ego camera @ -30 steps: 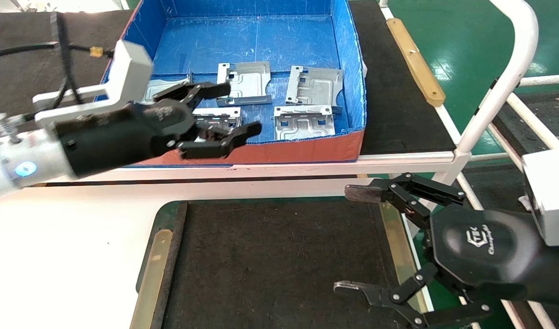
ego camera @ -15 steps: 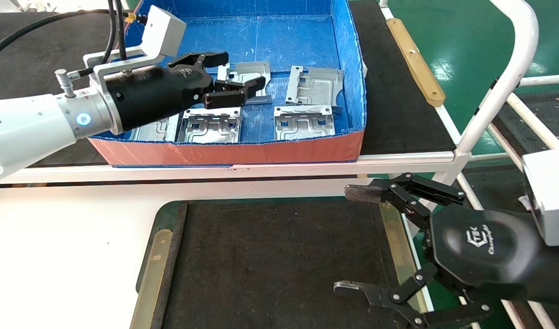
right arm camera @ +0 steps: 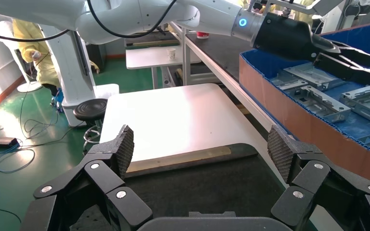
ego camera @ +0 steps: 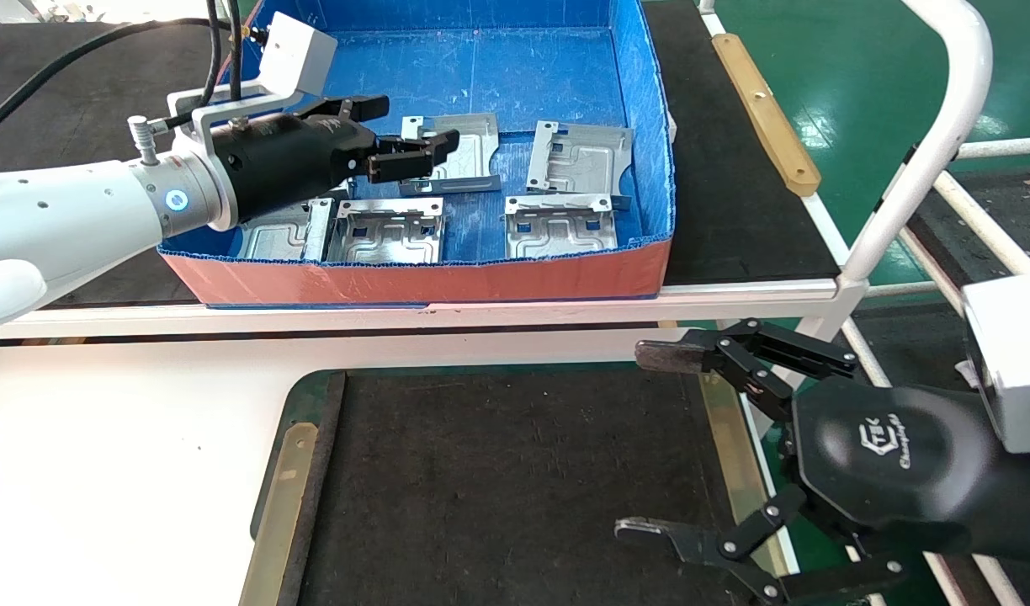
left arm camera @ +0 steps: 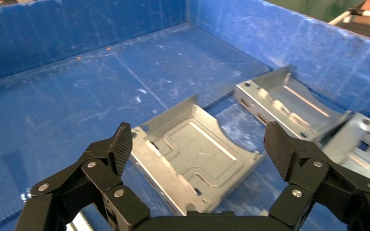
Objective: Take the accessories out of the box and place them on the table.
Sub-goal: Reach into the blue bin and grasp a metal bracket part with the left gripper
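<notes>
The table (ego camera: 145, 471) lies in front of the box (ego camera: 414, 282); inside the box the accessories (ego camera: 557, 223) lie flat; the left gripper (ego camera: 410, 135) hovers above them, fingers spread; the right gripper (ego camera: 650, 442) waits over the table's mat edge, fingers wide.

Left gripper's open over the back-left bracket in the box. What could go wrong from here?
1. The left gripper hangs open above a bracket; its upturned edges could slip off the pads.
2. A second bracket lies close beside it, so a closing finger might catch or drag it.
3. The box wall stands between it and the table; a low carry could snag it.
</notes>
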`<state>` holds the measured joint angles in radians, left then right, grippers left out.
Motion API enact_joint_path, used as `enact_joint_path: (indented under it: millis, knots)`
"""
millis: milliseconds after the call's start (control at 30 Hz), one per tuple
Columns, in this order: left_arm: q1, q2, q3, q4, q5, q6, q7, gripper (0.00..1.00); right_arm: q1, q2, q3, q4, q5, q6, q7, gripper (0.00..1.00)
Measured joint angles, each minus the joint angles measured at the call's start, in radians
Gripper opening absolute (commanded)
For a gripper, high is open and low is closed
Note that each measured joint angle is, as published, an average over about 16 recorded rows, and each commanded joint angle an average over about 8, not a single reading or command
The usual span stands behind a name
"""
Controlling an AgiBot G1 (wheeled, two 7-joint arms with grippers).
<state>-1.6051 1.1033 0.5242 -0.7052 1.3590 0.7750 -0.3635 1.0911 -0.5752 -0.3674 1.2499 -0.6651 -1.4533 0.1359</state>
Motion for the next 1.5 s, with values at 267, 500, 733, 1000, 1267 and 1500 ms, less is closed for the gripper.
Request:
enact_joint_path:
  millis: [267,500,733,1000,1267,1500]
  knots:
    - [-0.018,0.035,0.003,0.066,0.017,-0.043,0.031,1.0,0.0,0.0,0.0,0.0,0.0,0.0,0.0,1.0]
    - [-0.024,0.058,0.001,0.116,0.02,-0.06,0.07,1.0,0.0,0.0,0.0,0.0,0.0,0.0,0.0,1.0]
    - [-0.029,0.073,-0.003,0.167,0.018,-0.069,0.109,1.0,0.0,0.0,0.0,0.0,0.0,0.0,0.0,1.0]
    - [-0.04,0.089,-0.008,0.216,0.015,-0.08,0.14,0.95,0.0,0.0,0.0,0.0,0.0,0.0,0.0,0.41]
    - [-0.047,0.095,-0.011,0.231,0.012,-0.085,0.15,0.01,0.0,0.0,0.0,0.0,0.0,0.0,0.0,0.0]
    - [-0.045,0.093,-0.01,0.228,0.012,-0.084,0.148,0.0,0.0,0.0,0.0,0.0,0.0,0.0,0.0,0.0]
